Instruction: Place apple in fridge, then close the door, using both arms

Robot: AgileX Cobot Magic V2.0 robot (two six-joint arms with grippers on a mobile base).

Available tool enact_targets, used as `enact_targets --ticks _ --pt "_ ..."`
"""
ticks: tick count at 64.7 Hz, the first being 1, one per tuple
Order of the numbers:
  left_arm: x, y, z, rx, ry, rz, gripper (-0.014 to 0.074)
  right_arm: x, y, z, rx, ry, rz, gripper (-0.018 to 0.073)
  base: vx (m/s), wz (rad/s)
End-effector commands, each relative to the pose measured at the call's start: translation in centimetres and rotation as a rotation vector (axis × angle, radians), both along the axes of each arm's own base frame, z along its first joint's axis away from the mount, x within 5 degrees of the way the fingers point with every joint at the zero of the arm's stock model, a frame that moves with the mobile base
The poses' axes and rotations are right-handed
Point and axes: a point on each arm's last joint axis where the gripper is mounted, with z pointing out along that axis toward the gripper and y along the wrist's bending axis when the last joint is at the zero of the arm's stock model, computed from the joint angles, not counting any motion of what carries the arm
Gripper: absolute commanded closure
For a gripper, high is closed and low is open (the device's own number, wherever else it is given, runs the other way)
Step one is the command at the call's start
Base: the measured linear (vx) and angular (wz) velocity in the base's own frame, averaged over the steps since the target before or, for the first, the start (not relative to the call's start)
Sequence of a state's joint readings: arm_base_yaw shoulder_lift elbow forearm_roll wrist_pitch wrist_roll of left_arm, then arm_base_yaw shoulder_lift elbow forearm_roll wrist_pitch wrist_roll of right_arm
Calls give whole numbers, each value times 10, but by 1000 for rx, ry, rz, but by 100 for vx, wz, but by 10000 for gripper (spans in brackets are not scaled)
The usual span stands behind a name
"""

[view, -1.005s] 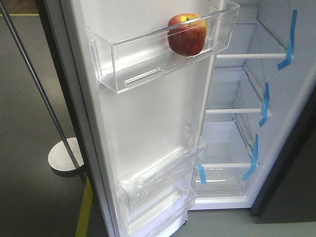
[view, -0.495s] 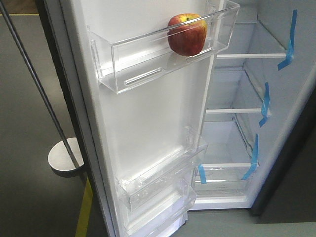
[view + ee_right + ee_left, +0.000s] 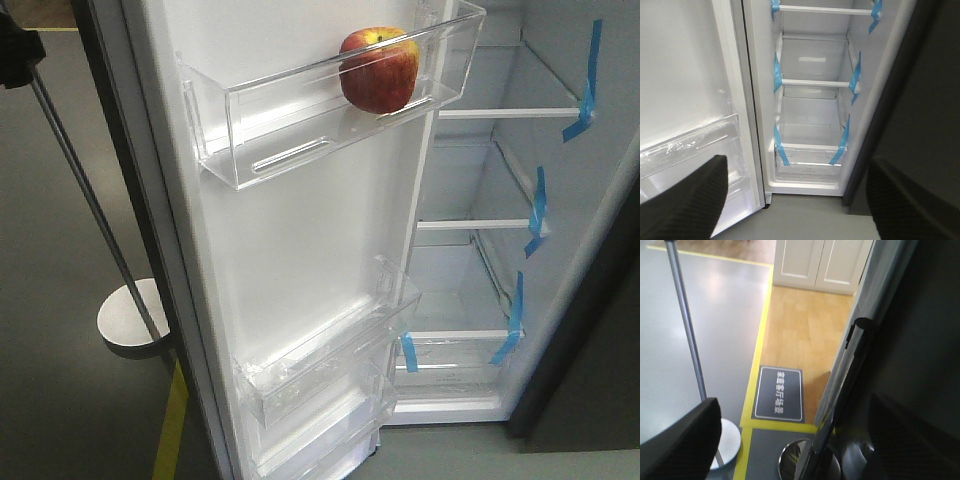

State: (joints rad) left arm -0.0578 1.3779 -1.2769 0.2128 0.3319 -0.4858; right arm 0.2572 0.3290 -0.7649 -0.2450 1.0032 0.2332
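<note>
Of the left gripper (image 3: 792,407) two broad fingers (image 3: 682,445) are seen, dark grey to black, with rounded tips and a fine woven-looking grain. The right gripper (image 3: 797,165) is built alike, and the same grain is shown on its pads (image 3: 685,200) (blurred by closeness). A matte-black arm (image 3: 18,58) piece is seen in the front view, cut off by the frame's edge.
</note>
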Motion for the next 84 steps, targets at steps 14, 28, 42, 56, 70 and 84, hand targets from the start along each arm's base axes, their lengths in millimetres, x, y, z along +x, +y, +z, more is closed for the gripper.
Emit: enact_targets --ticks 14,28,42,56,70,84 --pt "49 -12 14 -45 -24 -22 31 3 0 11 -13 -78 -5 15 0 0" --pt "57 -43 20 49 -17 -138 31 3 0 12 -13 -79 -4 15 0 0" --pt "51 -74 19 100 -3 -242 31 3 0 12 -13 -79 -4 15 0 0" --pt "35 -123 16 120 24 -413 31 3 0 11 -13 -78 -5 15 0 0" --pt "11 -179 25 17 -67 -595 31 3 0 11 -13 -78 -5 15 0 0" --pt "-13 -222 36 -37 -188 -713 31 3 0 11 -13 -78 -5 15 0 0"
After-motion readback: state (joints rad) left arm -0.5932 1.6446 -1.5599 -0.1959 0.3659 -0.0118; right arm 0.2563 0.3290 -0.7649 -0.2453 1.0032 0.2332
